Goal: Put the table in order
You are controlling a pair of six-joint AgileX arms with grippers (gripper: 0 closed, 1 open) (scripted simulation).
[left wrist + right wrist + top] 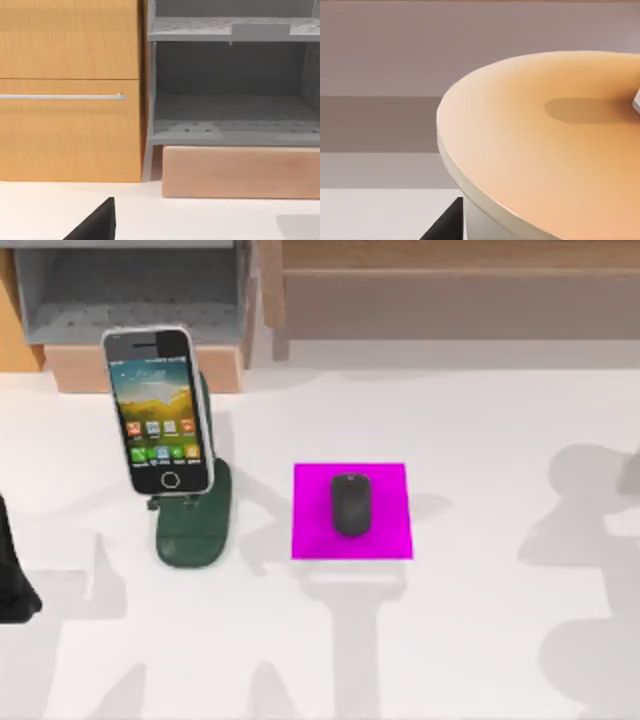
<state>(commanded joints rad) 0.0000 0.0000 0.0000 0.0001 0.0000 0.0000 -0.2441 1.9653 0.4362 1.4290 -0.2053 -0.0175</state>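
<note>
The tabletop (480, 640) is wide, white, stiff and smooth; it fills the lower part of the top view and is not itself to be lifted. On it the things are probably light: a mouse (350, 504), likely slippery, best taken by its long sides, lies on a mat (385, 540). To the left a phone (158, 410) leans in a stand (195, 535); it looks fragile, so hold its edges. Behind stands a cabinet (70, 130). The left arm (12, 580) is parked at the left edge. Whether either pincer is open, I cannot tell.

Illumination bright and even — soft grey arm shadows fall across the white counter (470, 420) from overhead sources. The phone (160, 410) screen shows faint glare. Both wrist views carry mild softness; no edge distortion noted.
</note>
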